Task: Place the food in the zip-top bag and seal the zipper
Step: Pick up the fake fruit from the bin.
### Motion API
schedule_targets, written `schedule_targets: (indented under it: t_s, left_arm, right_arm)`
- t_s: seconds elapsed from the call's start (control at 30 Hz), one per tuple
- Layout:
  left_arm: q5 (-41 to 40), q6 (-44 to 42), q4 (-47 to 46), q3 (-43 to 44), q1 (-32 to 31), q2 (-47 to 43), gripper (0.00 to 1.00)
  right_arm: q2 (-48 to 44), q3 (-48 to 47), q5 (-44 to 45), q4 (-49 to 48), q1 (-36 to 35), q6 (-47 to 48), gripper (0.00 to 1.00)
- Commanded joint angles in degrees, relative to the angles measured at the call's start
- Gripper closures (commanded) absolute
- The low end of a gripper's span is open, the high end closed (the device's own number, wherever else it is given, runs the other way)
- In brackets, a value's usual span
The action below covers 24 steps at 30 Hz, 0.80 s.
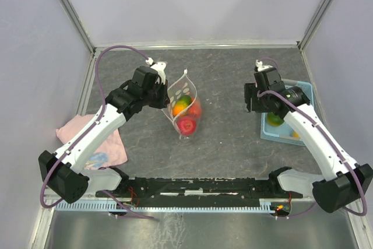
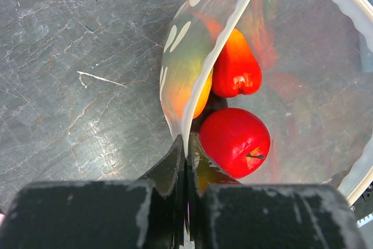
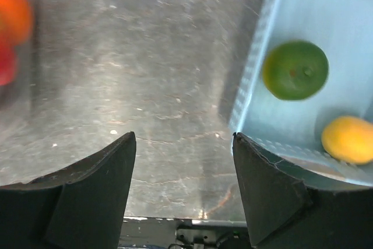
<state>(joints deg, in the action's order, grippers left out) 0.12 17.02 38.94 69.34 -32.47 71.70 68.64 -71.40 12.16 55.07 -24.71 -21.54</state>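
pink cloth [image 1: 93, 144]: flat on table [image 1: 233, 144], near left, beside left arm
basket [image 1: 303, 86]: light blue, right side of table, well apart from bag
fruit in basket: green one [image 3: 295, 69] and yellow one [image 3: 349, 139], near each other, not touching
zip-top bag [image 1: 178, 94]: centre of table, mouth gaping upward, bottom end toward the near edge, white printed spots on the left wall
fruit in bag: bright red one [image 2: 235, 141] nearest the bottom; orange-red one [image 2: 234, 68] just beyond, touching or nearly so; orange-yellow and green mango [image 2: 186, 80] against the left wall, blurred through the plastic
right gripper [image 3: 183, 138]: fingers wide apart, holding nothing, over bare table just left of the basket wall
left gripper [image 2: 186, 147]: fingers pressed together, clamped on the bag's left mouth edge
zipper [image 2: 221, 39]: whitish strip running away from the clamped fingers, other side curving off to the right, the two sides well apart, unsealed
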Motion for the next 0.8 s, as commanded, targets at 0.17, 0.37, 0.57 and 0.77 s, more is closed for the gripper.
schedule_targets:
  t_s: [0.17, 0.37, 0.57, 0.77]
  left_arm:
    - [0.31, 0.87, -1.65, 0.49, 0.45, -2.00, 0.97]
    - [0.23, 0.86, -1.67, 0.53, 0.50, -2.07, 0.97]
    - [0.49, 0.80, -1.68, 0.53, 0.65, -2.18, 0.97]
    - [0.45, 0.82, -1.67, 0.53, 0.70, -1.75, 0.97]
  right_arm:
    - [-3.30, 8.27, -0.03, -5.45, 16.67, -3.80, 0.20]
    - [-1.70, 12.42, -3.22, -12.14, 26.32, -7.17, 0.13]
    - [1.95, 16.81, -5.45, -18.61, 33.10, -9.10, 0.05]
    - [7.18, 18.53, -3.92, -22.64, 34.68, -9.08, 0.01]
